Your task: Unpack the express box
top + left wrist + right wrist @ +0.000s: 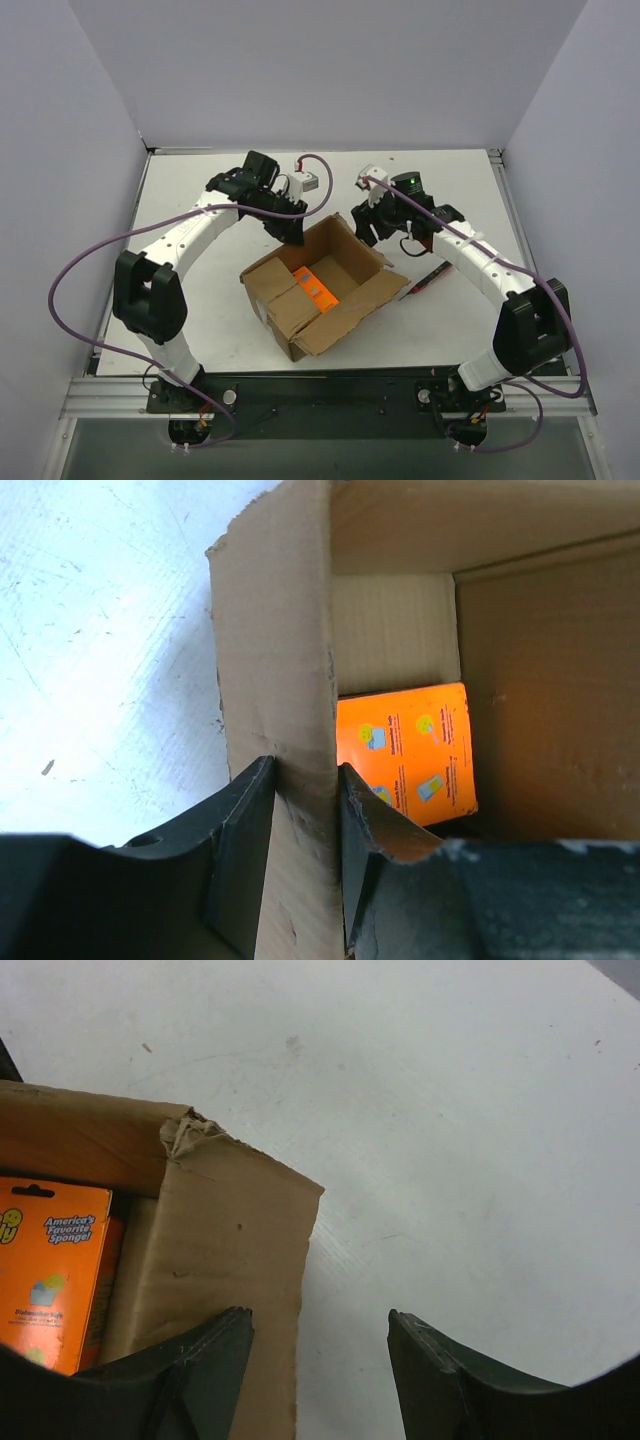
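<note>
Cardboard flaps spread, the express box [275,285] is sitting on the table [200,200] holding an orange packet [316,288], the left gripper [305,768] is straddling one upright flap, and the right gripper [318,1322] is hovering open-jawed over another flap's edge.

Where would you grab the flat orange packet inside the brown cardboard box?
Pinch the flat orange packet across its narrow width, from straight above: it seems to lie face-up on the bottom, and the brown cardboard box walls it in.

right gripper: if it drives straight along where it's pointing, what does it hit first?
Probably the express box: one finger lines up with its folded-out flap, while the rest of the right gripper faces bare table. Depth is unclear, so that's a guess.
</note>
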`<state>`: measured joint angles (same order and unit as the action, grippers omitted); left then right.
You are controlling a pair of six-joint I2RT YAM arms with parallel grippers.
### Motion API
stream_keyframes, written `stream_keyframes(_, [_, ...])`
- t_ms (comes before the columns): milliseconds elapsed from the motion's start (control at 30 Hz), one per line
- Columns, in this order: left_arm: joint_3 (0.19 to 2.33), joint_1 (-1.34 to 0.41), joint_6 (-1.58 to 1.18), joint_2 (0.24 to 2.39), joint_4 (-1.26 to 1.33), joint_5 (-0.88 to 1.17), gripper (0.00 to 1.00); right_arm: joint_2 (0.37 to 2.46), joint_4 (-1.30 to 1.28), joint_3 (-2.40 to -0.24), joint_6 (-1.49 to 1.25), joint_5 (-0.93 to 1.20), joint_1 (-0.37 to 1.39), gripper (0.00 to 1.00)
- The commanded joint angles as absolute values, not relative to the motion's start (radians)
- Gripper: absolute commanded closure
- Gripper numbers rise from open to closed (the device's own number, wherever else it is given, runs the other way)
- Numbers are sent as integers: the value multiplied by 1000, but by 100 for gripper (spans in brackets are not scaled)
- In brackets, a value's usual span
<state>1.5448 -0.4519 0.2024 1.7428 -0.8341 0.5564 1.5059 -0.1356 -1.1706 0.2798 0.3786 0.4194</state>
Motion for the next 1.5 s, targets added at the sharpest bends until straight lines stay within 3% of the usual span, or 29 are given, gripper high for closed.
stream_keyframes(0, [1546,-463,180,1715,-836,627,60,1474,-170,-1085,238,491,520,41])
stream_keyframes(300, [1577,-463,164,1717,-828,623,69,1477,-160,-1123,224,414,496,41])
stream_keyframes(467, [1608,-460,140,1718,-828,554,78,1479,-124,-1322,284,331,425,41])
stream_keyframes(667, [1684,-457,97,1759,-813,448,86,1463,-106,-1497,338,391,497,42])
stream_keyframes(833, [1801,-437,58,1815,-796,387,90,1457,-169,-1473,310,520,601,46])
stream_keyframes(1000, [1887,-430,38,1878,-785,406,92,1477,-216,-1367,364,456,695,50])
stream_keyframes(1267, [1888,-429,-29,1921,-770,448,92,1607,-199,-1327,439,387,701,52])
stream_keyframes(1467, [1899,-430,-46,1937,-764,448,96,1661,-222,-1365,379,457,701,55])
